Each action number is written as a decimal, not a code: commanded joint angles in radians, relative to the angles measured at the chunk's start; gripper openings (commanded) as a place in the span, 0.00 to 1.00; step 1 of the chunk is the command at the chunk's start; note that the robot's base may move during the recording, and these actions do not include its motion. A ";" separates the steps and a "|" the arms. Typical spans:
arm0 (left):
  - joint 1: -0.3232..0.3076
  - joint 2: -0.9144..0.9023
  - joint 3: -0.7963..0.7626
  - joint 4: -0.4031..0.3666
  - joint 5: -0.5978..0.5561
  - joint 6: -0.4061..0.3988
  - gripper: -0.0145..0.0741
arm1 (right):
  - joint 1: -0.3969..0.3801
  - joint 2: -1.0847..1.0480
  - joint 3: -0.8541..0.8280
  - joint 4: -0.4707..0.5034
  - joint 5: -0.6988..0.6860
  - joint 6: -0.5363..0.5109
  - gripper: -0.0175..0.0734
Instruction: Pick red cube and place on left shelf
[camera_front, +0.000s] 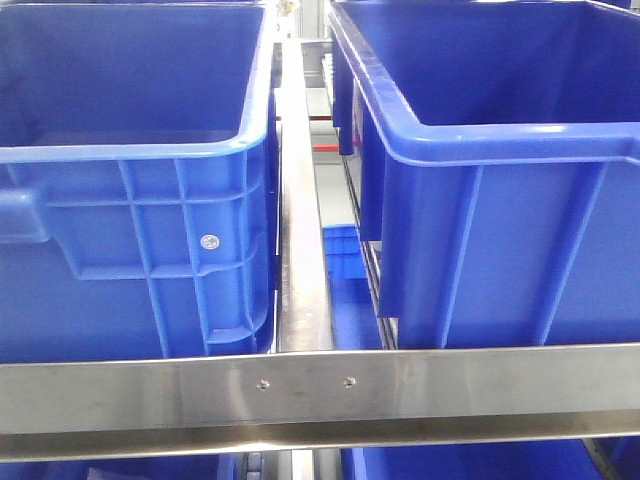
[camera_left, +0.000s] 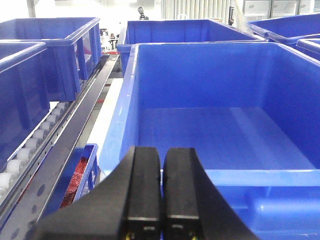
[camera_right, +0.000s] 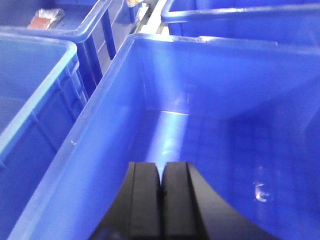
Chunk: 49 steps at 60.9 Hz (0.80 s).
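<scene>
Overhead, left hand (camera_left: 161, 190) pinched closed, empty, above blue bin (camera_left: 225, 125); right hand (camera_right: 161, 200) likewise; left shelf (camera_front: 320, 385) rail apart.

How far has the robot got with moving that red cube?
Nothing looks done. The left claw and right claw are both shut and empty, each above an empty blue bin. No red cube shows in any view. Finding, picking and placing it on the left shelf remain.

A: Any writing, labels or numbers you can read?

B: None. The bins (camera_front: 130, 200) are plain blue, and the rail (camera_front: 300, 385) carries only two screws. A packet (camera_right: 47, 17) in a far bin is too blurred to read.
</scene>
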 joint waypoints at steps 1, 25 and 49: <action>-0.001 -0.015 0.025 0.000 -0.083 0.000 0.28 | -0.004 -0.040 -0.027 0.012 -0.054 -0.002 0.25; -0.001 -0.015 0.025 0.000 -0.083 0.000 0.28 | -0.011 -0.240 0.161 -0.006 -0.085 -0.003 0.25; -0.001 -0.015 0.025 0.000 -0.083 0.000 0.28 | -0.098 -0.538 0.529 -0.005 -0.115 -0.002 0.25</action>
